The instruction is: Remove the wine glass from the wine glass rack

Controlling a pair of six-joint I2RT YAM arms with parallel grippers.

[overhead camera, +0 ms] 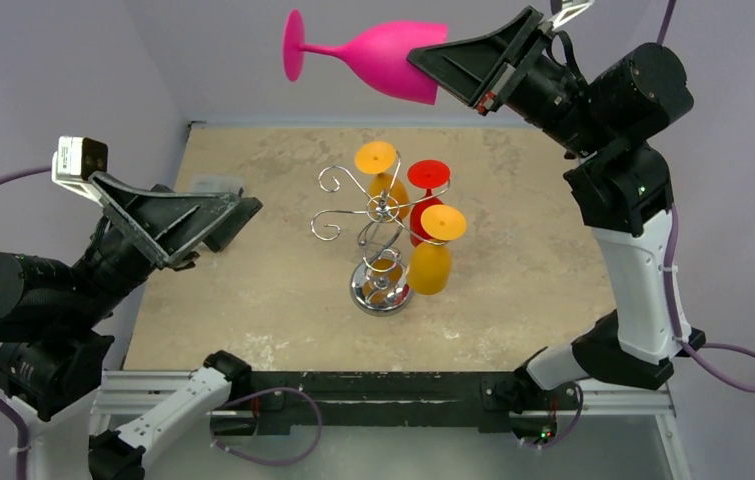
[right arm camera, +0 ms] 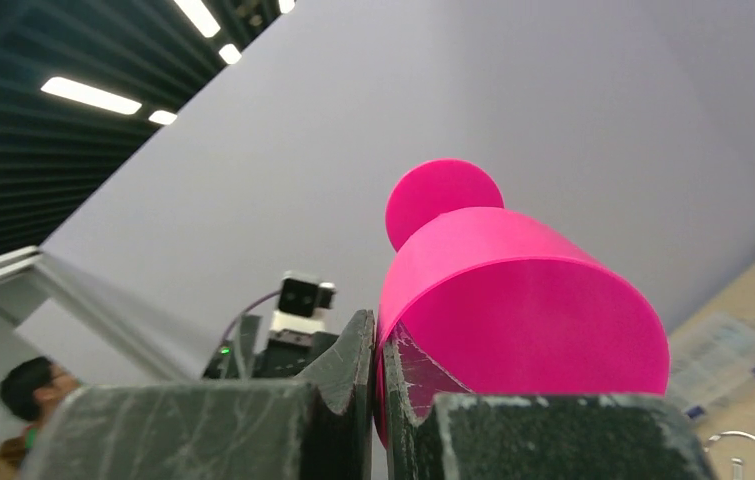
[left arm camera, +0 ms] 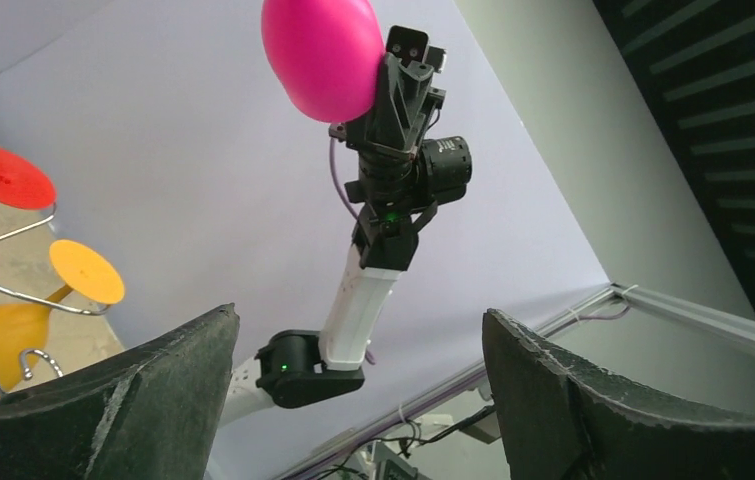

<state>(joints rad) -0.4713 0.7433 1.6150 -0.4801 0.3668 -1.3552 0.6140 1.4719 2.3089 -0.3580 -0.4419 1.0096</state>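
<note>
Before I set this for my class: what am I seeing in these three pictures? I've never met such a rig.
Two robot arms stand at a table. One picture looks down from above; the others come from a camera on each wrist. On the table stands a chrome wine glass rack with orange glasses and a red glass hanging on it. The right end effector pinches a pink wine glass by its rim, aloft. The left end effector is open and empty.

We count four glasses: one pink glass (overhead camera: 383, 60), one red glass (overhead camera: 429, 174) and two orange glasses, one behind (overhead camera: 376, 157) and one in front (overhead camera: 431, 268). An orange patch near the base is a reflection in the chrome, not a fifth. One rack (overhead camera: 381, 292), two arms, left (overhead camera: 43, 290) and right (overhead camera: 638, 270), one table (overhead camera: 253, 300).
</note>
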